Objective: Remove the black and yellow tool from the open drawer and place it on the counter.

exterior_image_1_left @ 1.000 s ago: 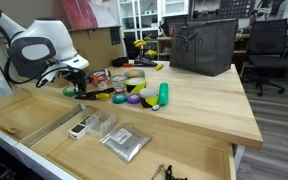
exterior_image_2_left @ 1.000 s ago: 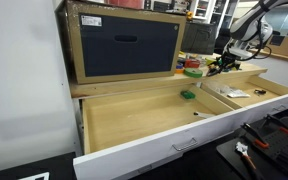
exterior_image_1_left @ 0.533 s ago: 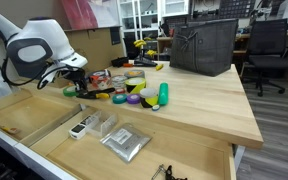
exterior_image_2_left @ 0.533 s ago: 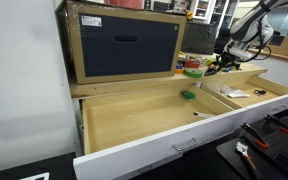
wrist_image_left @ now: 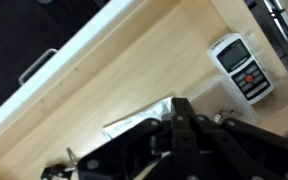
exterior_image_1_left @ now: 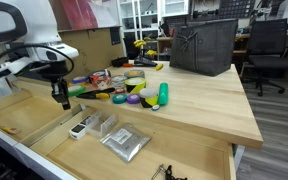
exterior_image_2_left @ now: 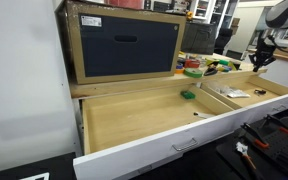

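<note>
The black and yellow tool [exterior_image_1_left: 82, 89] lay flat on the pale counter [exterior_image_1_left: 199, 100], near the edge above the open, divided wooden drawer [exterior_image_2_left: 134, 122].

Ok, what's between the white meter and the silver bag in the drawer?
A clear plastic box sits between the meter and the bag; an exterior view shows it.

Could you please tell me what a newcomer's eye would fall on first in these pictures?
The wide open drawer of pale wood fills the foreground in both exterior views, with a small green object lying in it. Over one end of it the white robot arm holds its gripper shut. On the counter, bright tape rolls cluster in front of a black basket.
</note>
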You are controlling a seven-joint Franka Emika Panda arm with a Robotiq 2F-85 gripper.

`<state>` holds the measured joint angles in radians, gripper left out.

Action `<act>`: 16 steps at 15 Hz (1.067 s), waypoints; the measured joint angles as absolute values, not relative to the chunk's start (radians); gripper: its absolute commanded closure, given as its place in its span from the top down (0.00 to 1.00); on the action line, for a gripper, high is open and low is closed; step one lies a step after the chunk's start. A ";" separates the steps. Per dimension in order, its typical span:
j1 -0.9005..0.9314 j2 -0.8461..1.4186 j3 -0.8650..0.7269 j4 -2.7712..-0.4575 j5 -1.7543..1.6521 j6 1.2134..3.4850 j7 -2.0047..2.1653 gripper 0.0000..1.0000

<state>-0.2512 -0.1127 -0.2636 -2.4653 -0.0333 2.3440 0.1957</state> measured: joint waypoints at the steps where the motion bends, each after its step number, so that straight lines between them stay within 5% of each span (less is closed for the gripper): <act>1: -0.275 -0.154 -0.275 -2.465 -0.083 2.297 0.184 0.00; 16: -0.323 -0.466 -0.206 -2.437 -0.273 1.967 0.117 0.00</act>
<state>-0.3228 -0.4664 -0.2056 -2.4372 -0.2731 1.9672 0.1171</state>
